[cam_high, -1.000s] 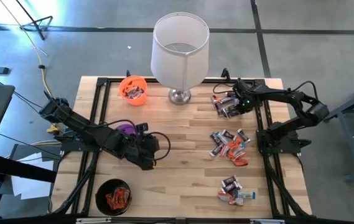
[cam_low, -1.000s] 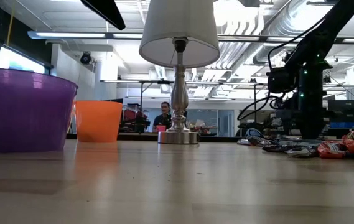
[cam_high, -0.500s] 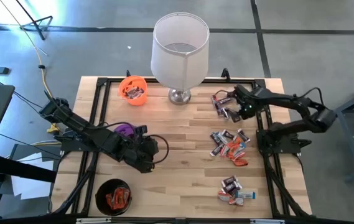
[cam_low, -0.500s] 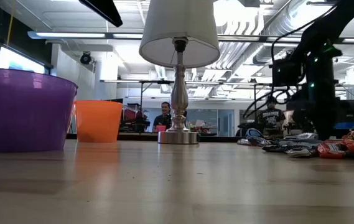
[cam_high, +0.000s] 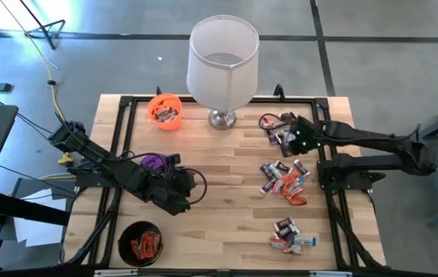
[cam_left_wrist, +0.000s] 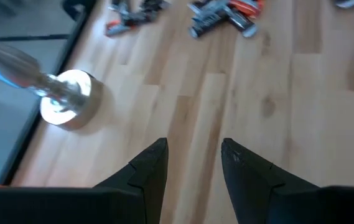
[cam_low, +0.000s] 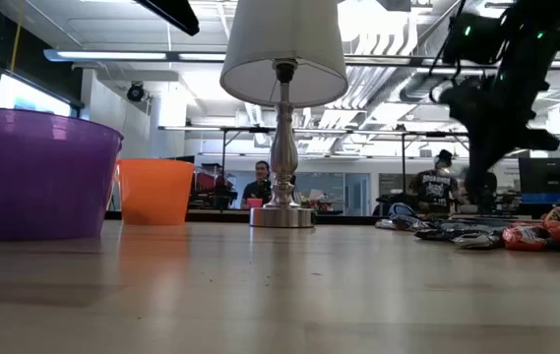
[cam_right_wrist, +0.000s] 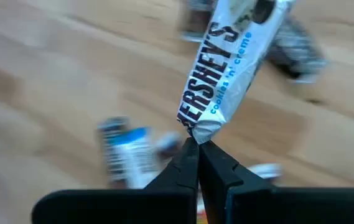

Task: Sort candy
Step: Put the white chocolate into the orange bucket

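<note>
Right wrist view: a white-wrapped Hershey's cookies 'n' creme candy bar (cam_right_wrist: 229, 68) is pinched by its end between the closed fingers of the right gripper (cam_right_wrist: 196, 163), above the light wooden table (cam_right_wrist: 52, 87). The left gripper (cam_left_wrist: 193, 163) is held open near the table's middle.

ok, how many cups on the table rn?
3: orange cup at the far edge left of the lamp, purple cup partly hidden under the left arm, black cup at the near-left corner.
</note>
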Controlling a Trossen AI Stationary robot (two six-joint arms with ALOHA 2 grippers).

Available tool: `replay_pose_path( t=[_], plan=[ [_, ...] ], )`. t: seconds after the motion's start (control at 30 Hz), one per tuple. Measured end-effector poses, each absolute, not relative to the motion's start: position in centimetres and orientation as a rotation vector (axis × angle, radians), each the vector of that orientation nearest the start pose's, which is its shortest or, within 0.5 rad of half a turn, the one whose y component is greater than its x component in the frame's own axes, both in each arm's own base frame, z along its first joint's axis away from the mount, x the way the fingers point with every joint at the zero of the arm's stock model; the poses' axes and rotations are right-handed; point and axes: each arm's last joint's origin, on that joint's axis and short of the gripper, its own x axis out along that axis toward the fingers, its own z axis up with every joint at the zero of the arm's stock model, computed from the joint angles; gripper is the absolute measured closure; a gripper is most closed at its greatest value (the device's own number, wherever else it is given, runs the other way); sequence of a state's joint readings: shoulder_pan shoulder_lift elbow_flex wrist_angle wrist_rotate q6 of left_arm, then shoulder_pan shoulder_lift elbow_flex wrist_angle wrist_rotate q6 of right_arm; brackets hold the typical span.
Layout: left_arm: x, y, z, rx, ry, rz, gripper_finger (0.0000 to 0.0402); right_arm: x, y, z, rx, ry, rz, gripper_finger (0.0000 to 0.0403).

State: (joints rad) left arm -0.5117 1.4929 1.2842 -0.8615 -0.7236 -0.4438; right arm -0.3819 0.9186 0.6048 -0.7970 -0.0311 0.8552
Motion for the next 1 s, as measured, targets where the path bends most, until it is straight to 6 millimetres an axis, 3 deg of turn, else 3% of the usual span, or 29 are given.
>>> replay_pose_path(
  t=[0.23, 0.47, 0.67, 1.0],
  plan=[
    [26.7, -12.5, 29.9, 0.280, 0.716, 0.485, 0.0266, 16.5, -2.1, 23.3, 1.023, 0.632, -0.536, 0.0403],
    [27.7, -12.9, 30.7, 0.299, 0.622, 0.459, 0.0266, 18.4, 1.4, 25.0, 0.982, 0.453, -0.329, 0.0403],
    [29.1, -13.0, 31.8, 0.241, 0.520, 0.387, 0.0266, 18.8, 3.7, 24.9, 0.915, 0.438, -0.282, 0.0403],
    [32.1, -11.0, 32.8, 0.063, 0.427, 0.137, 0.0266, 19.0, 6.1, 24.0, 0.684, 0.445, -0.305, 0.0403]
  ],
)
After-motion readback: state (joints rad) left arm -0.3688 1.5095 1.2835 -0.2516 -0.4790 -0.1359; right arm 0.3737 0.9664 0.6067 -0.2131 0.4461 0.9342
